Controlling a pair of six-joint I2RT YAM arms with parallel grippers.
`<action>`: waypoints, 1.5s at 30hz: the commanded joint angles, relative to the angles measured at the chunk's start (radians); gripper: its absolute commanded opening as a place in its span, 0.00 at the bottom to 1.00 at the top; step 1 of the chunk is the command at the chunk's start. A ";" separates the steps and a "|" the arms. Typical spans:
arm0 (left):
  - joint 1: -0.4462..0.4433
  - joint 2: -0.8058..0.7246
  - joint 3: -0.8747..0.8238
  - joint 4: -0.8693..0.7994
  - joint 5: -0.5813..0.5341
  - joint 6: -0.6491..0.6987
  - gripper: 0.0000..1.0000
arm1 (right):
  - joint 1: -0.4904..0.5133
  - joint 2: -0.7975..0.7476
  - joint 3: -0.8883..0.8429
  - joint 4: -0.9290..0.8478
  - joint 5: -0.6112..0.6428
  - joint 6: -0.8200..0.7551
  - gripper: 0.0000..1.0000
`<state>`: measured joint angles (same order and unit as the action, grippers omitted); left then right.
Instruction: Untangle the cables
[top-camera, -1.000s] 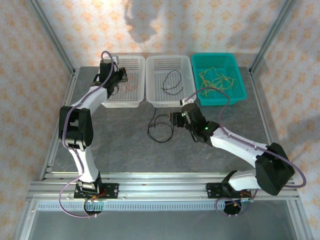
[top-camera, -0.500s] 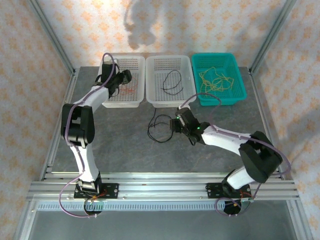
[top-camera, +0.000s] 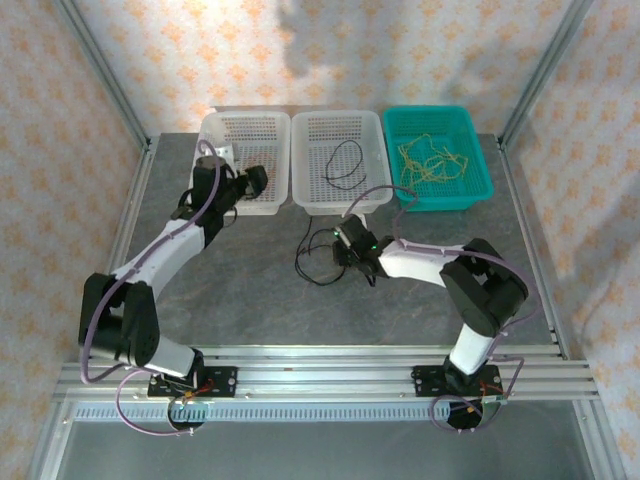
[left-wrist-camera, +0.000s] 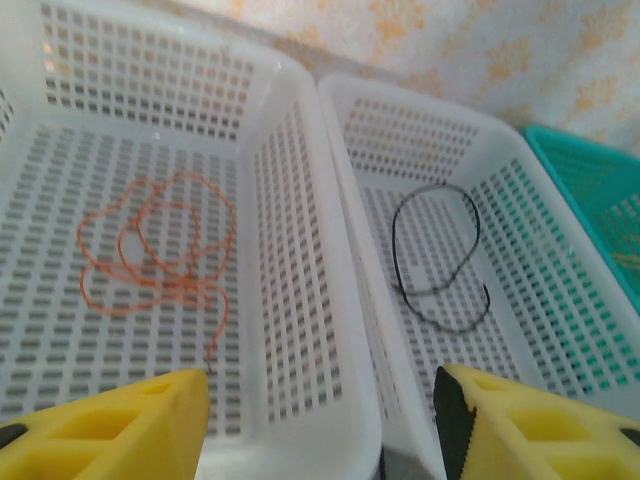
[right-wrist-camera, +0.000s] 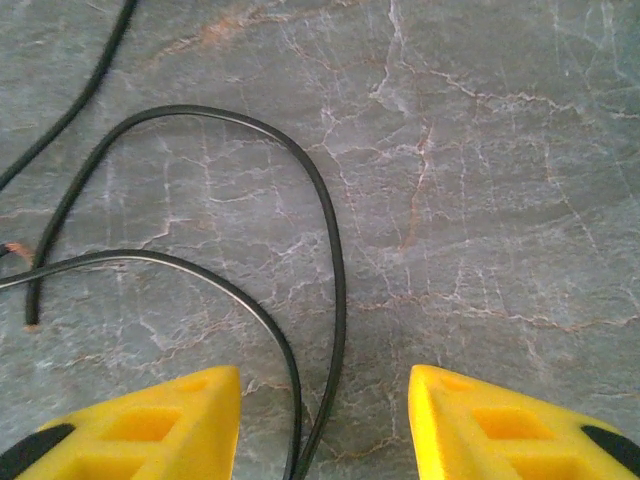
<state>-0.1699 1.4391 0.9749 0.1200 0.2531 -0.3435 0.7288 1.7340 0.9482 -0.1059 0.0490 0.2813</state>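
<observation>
A thin orange-red cable (left-wrist-camera: 150, 250) lies coiled in the left white basket (left-wrist-camera: 300, 330). One black cable (left-wrist-camera: 435, 260) rests in the middle white basket (left-wrist-camera: 520, 180), and yellow cables (top-camera: 430, 160) fill the teal basket (top-camera: 478, 190). Another black cable (top-camera: 318, 255) loops on the table. My left gripper (left-wrist-camera: 320, 425) is open and empty, hovering at the near right corner of the left basket (top-camera: 252, 182). My right gripper (right-wrist-camera: 325, 425) is open just above the table, and two strands of the black cable (right-wrist-camera: 330, 300) run between its fingers.
The three baskets stand in a row at the back of the grey stone table (top-camera: 250, 290). Metal frame posts (top-camera: 110, 90) and patterned walls bound the sides. The front rail (top-camera: 320, 375) carries both arm bases.
My left arm has drawn back from over the left basket to its near corner, and its jaws have opened. My right gripper has slid left over the table's black cable, its jaws narrowing.
</observation>
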 joint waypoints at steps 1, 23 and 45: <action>-0.011 -0.058 -0.067 0.022 -0.015 -0.021 0.62 | 0.007 0.028 0.032 -0.069 0.057 0.039 0.46; -0.105 -0.175 -0.263 0.013 -0.038 -0.096 0.60 | 0.014 0.043 -0.009 -0.020 -0.015 0.090 0.03; -0.297 -0.106 -0.386 0.279 0.075 -0.105 0.61 | 0.014 -0.569 -0.178 -0.036 0.026 -0.125 0.00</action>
<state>-0.4454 1.3197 0.5575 0.3023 0.2813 -0.4812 0.7410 1.2530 0.7746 -0.1047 0.0792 0.2276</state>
